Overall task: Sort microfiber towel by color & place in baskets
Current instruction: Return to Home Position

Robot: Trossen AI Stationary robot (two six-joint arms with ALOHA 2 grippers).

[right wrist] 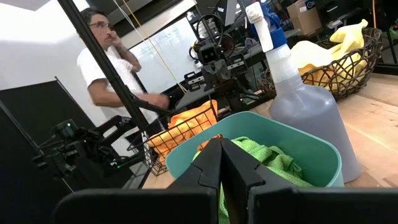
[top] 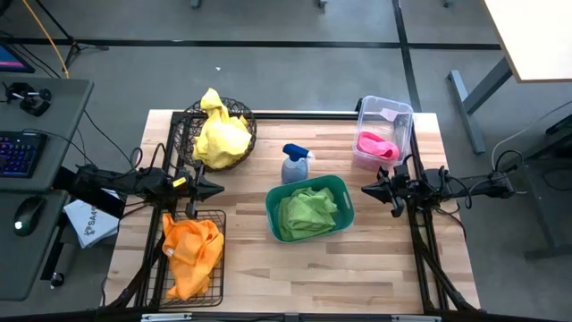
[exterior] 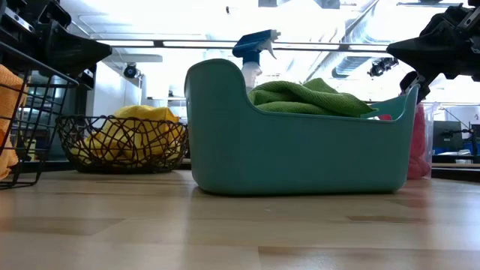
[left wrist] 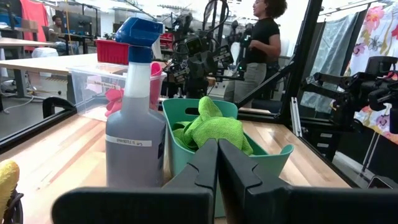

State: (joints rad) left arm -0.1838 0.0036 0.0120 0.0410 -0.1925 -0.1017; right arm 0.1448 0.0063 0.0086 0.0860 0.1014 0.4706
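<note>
High view: every cloth in sight lies in a container. The yellow towels (top: 221, 136) heap in the round wire basket (top: 190, 122) at the upper left of the worktop (top: 295, 268). The orange towels (top: 190, 250) fill the rectangular black wire basket (top: 218, 234) at lower left. The green towels (top: 308, 212) sit in the teal tub (top: 347, 192) at centre, and a pink towel (top: 375, 145) lies in the clear bin (top: 386, 105) at upper right. No cloth shows loose on the wood, so the sorting looks done; all that seems left is for the arms to settle at rest. The left end effector (top: 210, 189) hangs between the two wire baskets, and the right end effector (top: 366, 190) is just beside the tub's right wall; both point inward. A blue-grey spray bottle (top: 295, 165) stands just behind the tub. The worktop is pale wooden planking, with grey floor around it and a desk (top: 54, 98) with a keyboard at left.

Low view: the tub stands mid-picture with green heaped above its rim and the bottle's blue head behind it. Yellow shows through the round basket at left, pink through the bin at right.

Left wrist view: the two dark fingers (left wrist: 199, 168) meet tip to tip with nothing between them. A person in a dark top (left wrist: 261, 43) stands beyond the worktop.

Right wrist view: its fingers (right wrist: 208, 165) are likewise pressed together and empty, looking over the tub toward the orange and yellow piles. A person in a white shirt (right wrist: 109, 68) stands in the room behind
</note>
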